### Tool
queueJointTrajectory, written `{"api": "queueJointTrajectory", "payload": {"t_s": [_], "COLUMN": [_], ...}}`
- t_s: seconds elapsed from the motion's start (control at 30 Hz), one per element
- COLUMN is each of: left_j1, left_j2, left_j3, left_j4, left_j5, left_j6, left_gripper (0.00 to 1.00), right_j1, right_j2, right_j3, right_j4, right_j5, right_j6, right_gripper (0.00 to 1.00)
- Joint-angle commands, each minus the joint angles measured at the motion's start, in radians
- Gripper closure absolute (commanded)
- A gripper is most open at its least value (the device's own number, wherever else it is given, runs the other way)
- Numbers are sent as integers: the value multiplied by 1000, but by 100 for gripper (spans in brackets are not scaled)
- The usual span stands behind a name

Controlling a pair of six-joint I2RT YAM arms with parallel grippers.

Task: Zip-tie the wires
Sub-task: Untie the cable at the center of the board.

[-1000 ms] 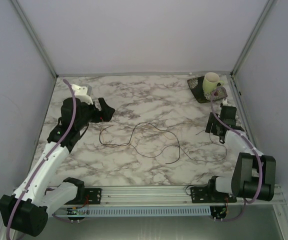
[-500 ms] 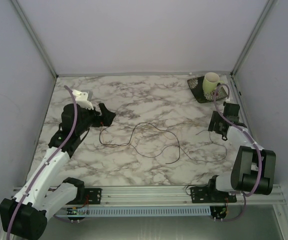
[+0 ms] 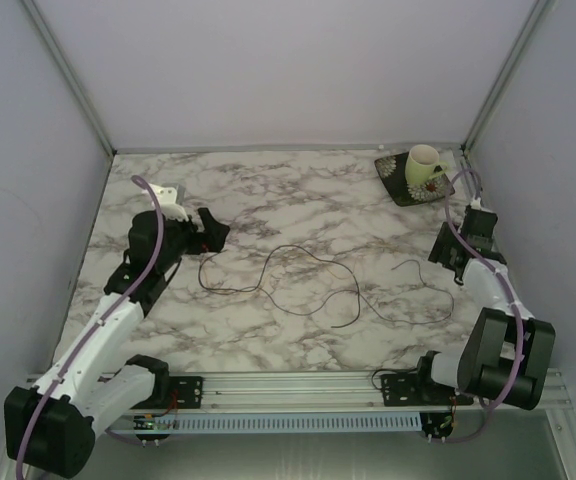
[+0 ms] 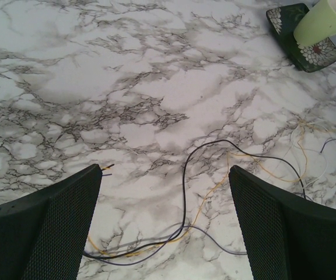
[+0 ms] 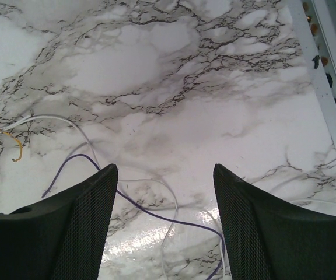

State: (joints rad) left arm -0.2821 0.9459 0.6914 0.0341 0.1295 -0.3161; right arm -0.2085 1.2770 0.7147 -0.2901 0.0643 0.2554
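The wires (image 3: 298, 248) are thin dark strands lying in loose loops across the middle of the marble table. In the left wrist view, black, yellow and purple wires (image 4: 185, 177) cross on the table below and between the jaws. My left gripper (image 3: 218, 228) hangs open over their left end, and its open jaws (image 4: 165, 169) hold nothing. My right gripper (image 3: 442, 256) is near the right wall over their right end. It is open (image 5: 165, 169) above a purple wire (image 5: 136, 206) and a thin white one, touching neither.
A pale green cup (image 3: 425, 165) stands on a dark flowered plate (image 3: 400, 185) at the back right corner; the left wrist view also shows the cup (image 4: 325, 20). Enclosure walls close three sides. A metal rail (image 3: 288, 385) runs along the front edge.
The right arm has drawn back to the right, toward the wall, leaving the wires' right end uncovered. The left gripper has shifted slightly nearer the wires' left end. The wires lie as before.
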Motion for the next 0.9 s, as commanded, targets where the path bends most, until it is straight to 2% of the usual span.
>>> {"api": "queueJointTrajectory", "payload": {"t_s": [0.0,0.27,0.67,0.73,0.87], "left_j1": [3,3,2,3,2], "left_j2": [26,105,117,123,165], "left_j3": [-15,-3,0,0,14], "left_j4": [94,129,110,93,-32], "left_j5": [-11,21,17,-11,-163], "left_j6": [-9,3,31,29,13], "left_gripper": [9,9,9,9,9], "right_j1": [-18,24,135,144,169], "right_j2": [-9,91,271,293,336], "right_j3": [-3,63,140,153,183], "right_j4": [-12,26,84,91,95], "right_j5": [-62,-132,-105,-98,-93], "right_j6": [-12,-1,27,28,24], "right_gripper": [35,40,45,46,49]}}
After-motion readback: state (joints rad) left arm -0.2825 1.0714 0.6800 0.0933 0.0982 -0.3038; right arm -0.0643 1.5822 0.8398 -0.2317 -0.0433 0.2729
